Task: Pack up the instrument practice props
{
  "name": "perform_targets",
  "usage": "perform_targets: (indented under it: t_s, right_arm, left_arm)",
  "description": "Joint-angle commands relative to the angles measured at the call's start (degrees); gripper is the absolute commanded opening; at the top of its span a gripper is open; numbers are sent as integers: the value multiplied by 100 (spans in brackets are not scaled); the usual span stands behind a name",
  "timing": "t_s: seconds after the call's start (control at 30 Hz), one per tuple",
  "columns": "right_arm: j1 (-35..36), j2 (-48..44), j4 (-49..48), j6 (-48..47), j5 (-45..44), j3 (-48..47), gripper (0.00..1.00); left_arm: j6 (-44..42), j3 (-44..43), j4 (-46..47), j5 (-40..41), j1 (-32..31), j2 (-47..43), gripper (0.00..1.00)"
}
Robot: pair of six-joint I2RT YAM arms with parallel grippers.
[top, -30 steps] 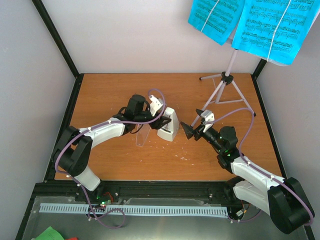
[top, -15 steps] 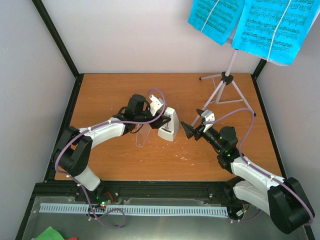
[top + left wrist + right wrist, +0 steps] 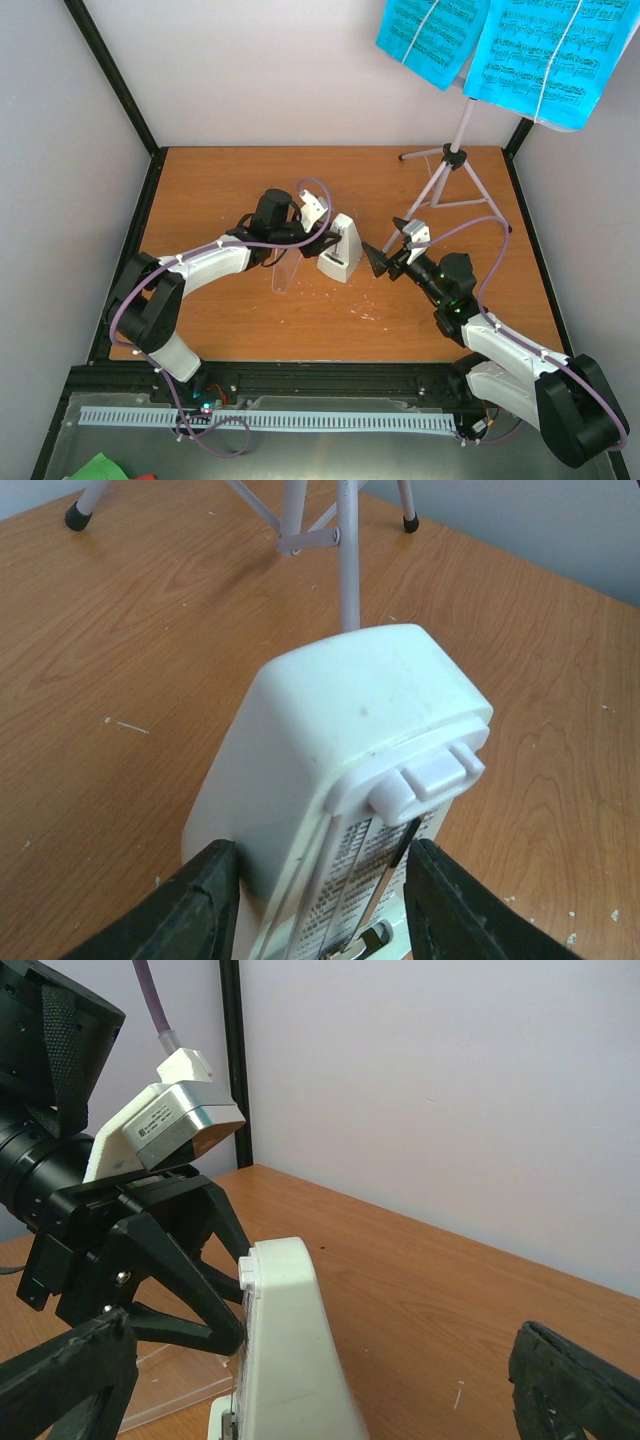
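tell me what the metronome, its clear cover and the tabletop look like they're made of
Metronome: white moulded plastic, it seems; smooth, semi-gloss, with rounded edges and a soft sheen.
Clear cover: probably transparent plastic; the wood shows through it.
Tabletop: a wood-grain surface, possibly laminate or veneer rather than solid wood; matte, with small white scuffs.

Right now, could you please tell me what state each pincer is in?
Left pincer: part open, its tips at the front of the white metronome; whether it grips cannot be told.
Right pincer: open, holding nothing.
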State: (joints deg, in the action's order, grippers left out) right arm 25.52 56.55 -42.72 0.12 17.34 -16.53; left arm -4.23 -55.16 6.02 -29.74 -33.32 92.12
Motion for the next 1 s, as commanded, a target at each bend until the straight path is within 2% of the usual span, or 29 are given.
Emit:
perform_targets:
  t_s: [0.0, 0.2, 0.33, 0.43, 0.57, 0.77, 0.97]
  right_arm:
    - [-30, -102, -178, 58, -72, 101, 99]
    - [-30, -190, -186, 58, -126, 126, 100]
    - [-34, -99, -239, 70, -131, 126, 100]
    - [-29, -48, -271, 95, -64, 118, 100]
    - [-29, -123, -245, 115, 3, 119, 100]
    - [-29, -163, -223, 110, 13, 121, 100]
    - [-29, -33, -281, 128, 75, 114, 100]
  left_arm:
    - [-19, -68, -50, -125, -102, -77, 46]
    - [133, 72, -28, -98, -122, -303, 59]
    - [138, 21, -22, 68, -120, -354, 83]
    - [36, -61, -57, -39, -113, -319, 91]
    - [-131, -124, -74, -215, -6, -318, 92]
    - [-213, -460, -263, -1143, 308, -67, 89]
    - [-232, -571, -403, -1110, 309, 151, 82]
